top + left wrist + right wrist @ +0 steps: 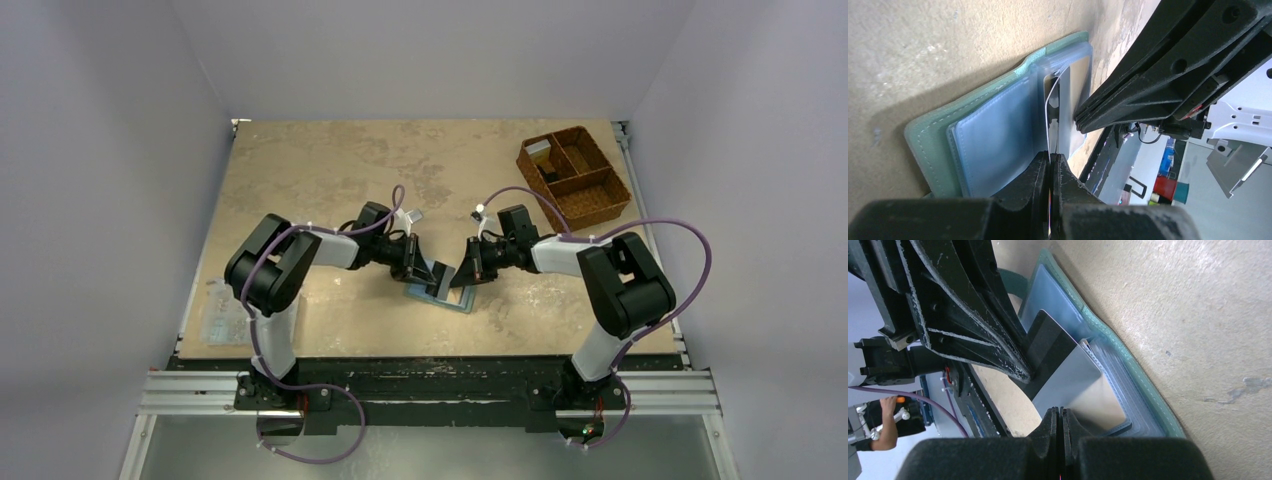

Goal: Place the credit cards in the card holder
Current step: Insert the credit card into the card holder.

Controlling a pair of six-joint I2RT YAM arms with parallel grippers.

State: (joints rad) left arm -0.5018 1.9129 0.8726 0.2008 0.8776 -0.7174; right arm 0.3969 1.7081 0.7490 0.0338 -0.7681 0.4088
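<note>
Card holder lies open on tabletop. Left end effector pinches a credit card at a sleeve, and right end effector is pressed together alongside. Card likely light, stiff, slick; grip its outer edge.

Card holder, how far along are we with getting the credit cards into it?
Done: the card holder lies open, pockets up. In hand: the left gripper is shut on one card, whose far end is at the mouth of a clear pocket. The right gripper is shut beside it. Left: push this card home. The facing pocket looks empty, and I see no other loose cards.
</note>
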